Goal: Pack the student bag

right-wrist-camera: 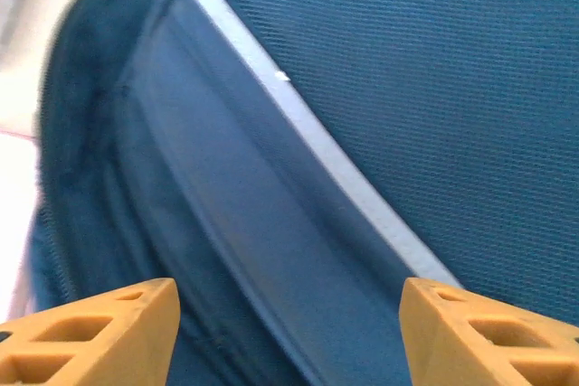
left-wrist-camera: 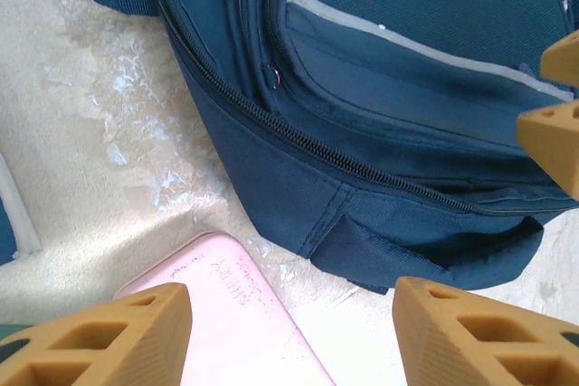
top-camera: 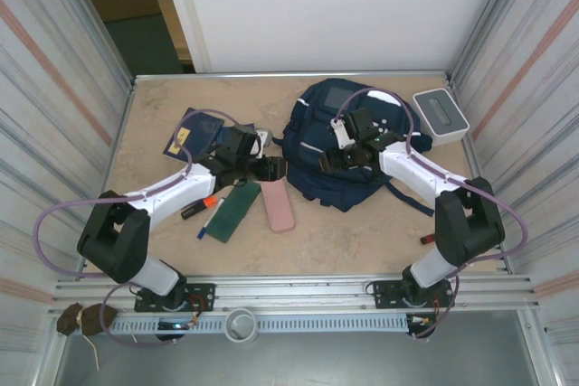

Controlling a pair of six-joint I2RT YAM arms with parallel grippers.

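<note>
1. From above: the student bag [top-camera: 348, 146] lies right of centre on the bench [top-camera: 362, 241]. The left pincer [top-camera: 271, 169] sits just beside the bag's left edge, at the top end of a pink case [top-camera: 279, 207]. The right pincer [top-camera: 333, 162] is over the bag's front. Bare bench runs along the near side, and a white-grey box [top-camera: 439, 113] sits in the far right corner.
2. Left wrist: the left pincer [left-wrist-camera: 289, 336] is released, jaws spread and gripping nothing. The pink case [left-wrist-camera: 226, 314] lies below it, with the student bag's [left-wrist-camera: 380, 88] zipped corner just beyond. The raised lettering on the case is too faint to read.
3. Right wrist: the right pincer [right-wrist-camera: 289, 332] is released — jaws wide, nothing between them. Blurred navy fabric of the student bag [right-wrist-camera: 434, 88] and a pale stripe [right-wrist-camera: 317, 151] lie beneath; whether the pincer touches the fabric cannot be told.
</note>
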